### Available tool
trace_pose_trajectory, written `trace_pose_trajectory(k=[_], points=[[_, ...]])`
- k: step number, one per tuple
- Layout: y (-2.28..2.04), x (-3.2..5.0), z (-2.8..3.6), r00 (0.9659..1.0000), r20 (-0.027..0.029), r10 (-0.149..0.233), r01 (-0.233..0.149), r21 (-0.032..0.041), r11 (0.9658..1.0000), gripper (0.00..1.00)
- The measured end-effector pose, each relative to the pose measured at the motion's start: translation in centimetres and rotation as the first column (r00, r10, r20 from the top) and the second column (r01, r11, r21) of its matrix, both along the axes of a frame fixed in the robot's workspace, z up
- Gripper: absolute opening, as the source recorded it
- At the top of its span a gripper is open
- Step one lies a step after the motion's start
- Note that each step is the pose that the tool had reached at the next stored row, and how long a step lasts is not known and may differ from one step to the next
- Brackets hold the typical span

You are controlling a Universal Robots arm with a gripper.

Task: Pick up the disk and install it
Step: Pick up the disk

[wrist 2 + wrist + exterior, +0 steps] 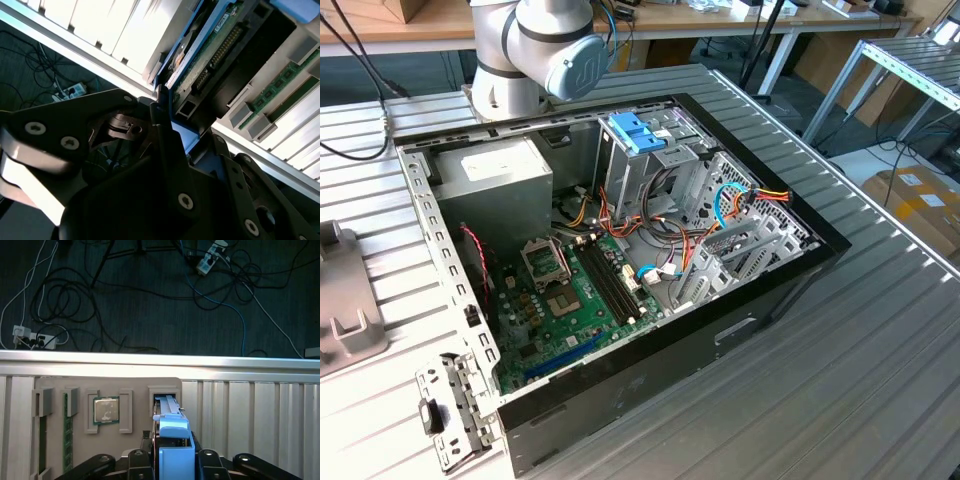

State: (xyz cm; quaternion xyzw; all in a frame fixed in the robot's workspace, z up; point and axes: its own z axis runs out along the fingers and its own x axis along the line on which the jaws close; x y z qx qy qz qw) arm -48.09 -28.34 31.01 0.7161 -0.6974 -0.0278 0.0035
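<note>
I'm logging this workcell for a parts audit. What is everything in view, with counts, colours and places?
disk: one, silver-grey in a light-blue frame, on edge in a tray slot
parts tray: one, grey, on the ribbed table
processor chip: one, silver on green, in a tray pocket
memory stick: at least one, green, in the tray
computer case: one, black, open, on the table
motherboard: one, green, on the case floor
power supply: one, grey, in the case corner near the arm
drive cage: one, grey with blue tabs, inside the case
cables: many, dark, white and blue, on the floor
robot arm: one, silver-grey, behind the case
gripper: one, black, closed on the disk
</note>
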Motion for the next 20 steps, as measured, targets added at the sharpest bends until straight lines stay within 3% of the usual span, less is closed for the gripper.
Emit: trace_pose_trajectory(k=[20], points=[[0.0, 0.0, 1.7, 1.0, 0.0001, 0.0, 0.0, 0.0006, 1.0, 0.37]])
